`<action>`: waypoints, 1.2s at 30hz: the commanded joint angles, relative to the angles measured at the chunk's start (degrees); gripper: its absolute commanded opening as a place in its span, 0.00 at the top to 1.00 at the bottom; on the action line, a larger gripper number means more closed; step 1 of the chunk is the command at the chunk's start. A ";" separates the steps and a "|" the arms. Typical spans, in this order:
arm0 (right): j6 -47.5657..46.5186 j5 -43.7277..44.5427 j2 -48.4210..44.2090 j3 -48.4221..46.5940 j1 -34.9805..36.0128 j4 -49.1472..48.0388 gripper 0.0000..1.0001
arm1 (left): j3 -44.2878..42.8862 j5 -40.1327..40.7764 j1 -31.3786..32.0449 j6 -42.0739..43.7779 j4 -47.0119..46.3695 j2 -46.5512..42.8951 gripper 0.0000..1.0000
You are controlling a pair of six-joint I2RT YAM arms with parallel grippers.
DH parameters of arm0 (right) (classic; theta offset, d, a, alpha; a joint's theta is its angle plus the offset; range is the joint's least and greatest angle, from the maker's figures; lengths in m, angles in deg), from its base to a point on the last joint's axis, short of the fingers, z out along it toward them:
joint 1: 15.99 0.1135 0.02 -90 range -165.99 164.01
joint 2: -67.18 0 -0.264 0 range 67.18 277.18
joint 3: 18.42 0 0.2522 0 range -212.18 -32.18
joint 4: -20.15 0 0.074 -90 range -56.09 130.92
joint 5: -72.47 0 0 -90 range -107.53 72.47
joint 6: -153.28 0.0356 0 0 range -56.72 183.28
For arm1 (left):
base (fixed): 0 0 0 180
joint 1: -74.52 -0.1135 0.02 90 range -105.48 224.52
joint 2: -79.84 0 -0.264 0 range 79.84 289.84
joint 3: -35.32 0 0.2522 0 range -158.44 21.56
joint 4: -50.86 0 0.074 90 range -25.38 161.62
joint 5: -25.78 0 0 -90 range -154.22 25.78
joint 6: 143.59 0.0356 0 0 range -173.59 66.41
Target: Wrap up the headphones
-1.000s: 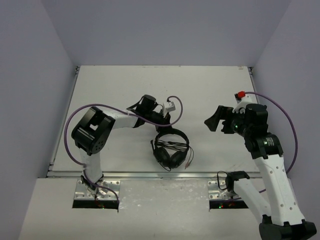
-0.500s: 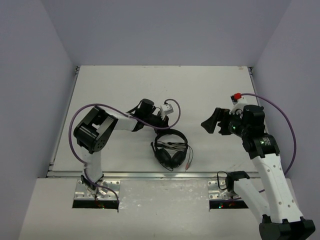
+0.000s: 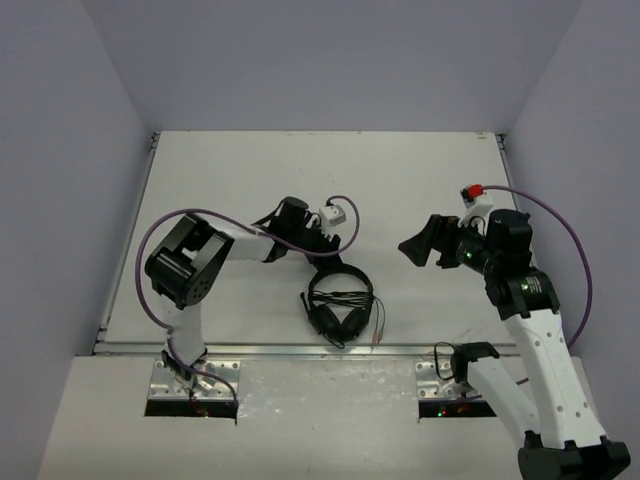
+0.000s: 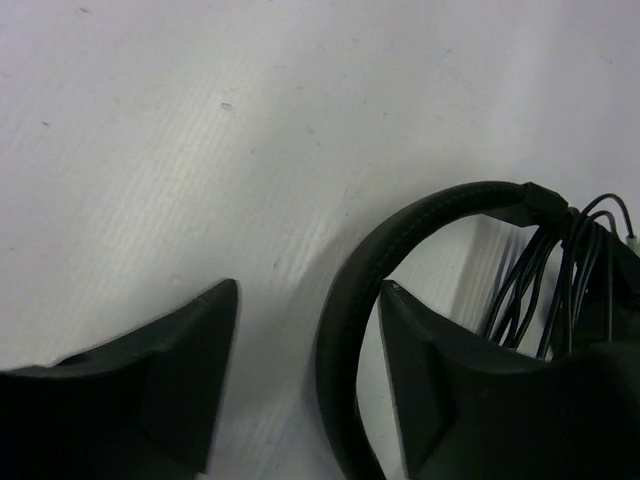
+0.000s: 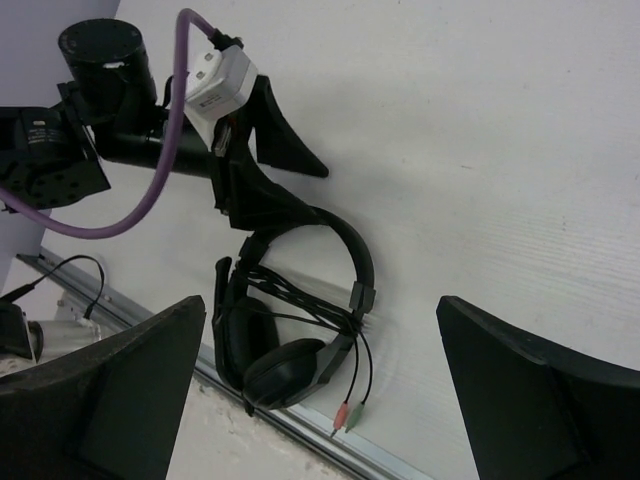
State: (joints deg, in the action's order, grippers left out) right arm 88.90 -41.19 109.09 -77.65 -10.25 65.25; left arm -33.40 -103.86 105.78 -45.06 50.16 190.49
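The headphones (image 3: 340, 305) lie flat near the table's front edge, black, with the thin cable wound across between the earcups (image 5: 285, 360). Pink and green plugs (image 5: 346, 417) hang out toward the edge. My left gripper (image 3: 327, 257) stands open at the top of the headband (image 4: 420, 215), which runs between the fingers, close to the right finger (image 4: 450, 390) and apart from the left one. My right gripper (image 3: 415, 245) hovers open to the right of the headphones, nothing between its fingers (image 5: 130, 385).
A metal rail (image 5: 330, 440) runs along the table's near edge just beyond the earcups. A purple cable (image 5: 150, 200) loops off the left wrist beside its white camera block (image 5: 215, 80). Purple walls enclose the table.
My left gripper has opened and let go of the headband. The headphones have settled slightly nearer the front edge. The right gripper has drifted a little left.
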 commanded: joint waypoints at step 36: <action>-11.65 31.66 -11.59 -2.42 10.43 6.72 0.01 | 10.66 85.16 -6.39 -27.52 44.52 -81.39 0.00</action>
State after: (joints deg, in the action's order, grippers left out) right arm 77.36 -10.05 96.72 -80.19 -0.09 76.00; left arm -24.31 -19.86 99.29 -75.61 94.55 107.34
